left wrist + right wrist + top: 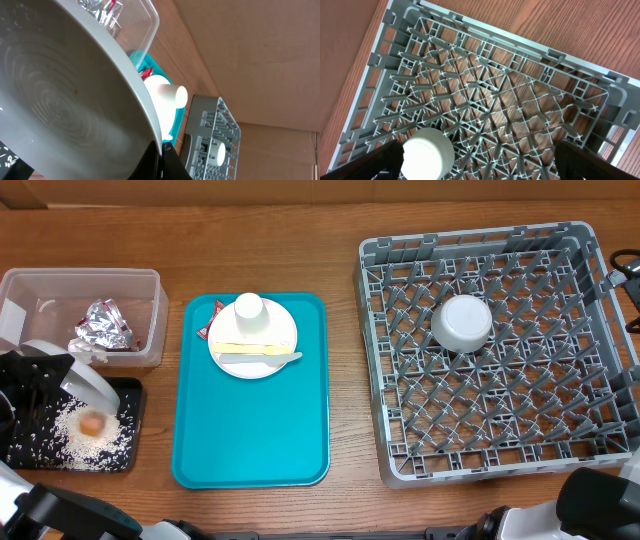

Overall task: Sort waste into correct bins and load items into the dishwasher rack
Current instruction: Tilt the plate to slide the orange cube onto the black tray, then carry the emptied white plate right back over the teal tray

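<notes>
Over the rice-strewn black tray [130, 394], left hand [161, 150] clamps grey plate [65, 100]; right hand [480, 162] gapes above rack [470, 242]

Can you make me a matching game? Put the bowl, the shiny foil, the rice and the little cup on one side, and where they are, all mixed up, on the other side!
Things
1. white bowl
2. crumpled foil
3. rice grains
4. small white cup

Places
A. on the plate on the teal tray
B. in the black tray
C. in the grey rack
D. in the clear tub

Pairs: 1-C, 2-D, 3-B, 4-A
</notes>
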Controlling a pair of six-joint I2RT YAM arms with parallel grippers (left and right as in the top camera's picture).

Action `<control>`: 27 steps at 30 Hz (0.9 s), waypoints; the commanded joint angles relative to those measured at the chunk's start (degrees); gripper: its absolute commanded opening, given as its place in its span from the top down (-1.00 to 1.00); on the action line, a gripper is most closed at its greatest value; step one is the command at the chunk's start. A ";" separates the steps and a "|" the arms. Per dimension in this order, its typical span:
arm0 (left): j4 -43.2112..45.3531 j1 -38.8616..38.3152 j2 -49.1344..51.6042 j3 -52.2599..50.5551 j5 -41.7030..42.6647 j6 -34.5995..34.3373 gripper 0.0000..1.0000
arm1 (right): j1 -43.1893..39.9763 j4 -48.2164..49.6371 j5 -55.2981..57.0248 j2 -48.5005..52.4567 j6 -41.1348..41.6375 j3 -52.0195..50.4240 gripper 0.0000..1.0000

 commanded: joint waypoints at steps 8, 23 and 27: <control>-1.95 0.13 -1.18 0.07 1.90 1.49 0.92 | -0.13 0.13 -0.07 0.07 0.24 0.52 -1.00; -3.39 -20.35 -26.97 0.76 -12.79 -5.22 0.92 | -0.13 0.13 -0.07 0.07 0.24 0.52 -1.00; -6.86 -40.22 -29.46 0.76 -27.93 -9.40 0.92 | -0.13 0.13 -0.07 0.07 0.24 0.55 -1.00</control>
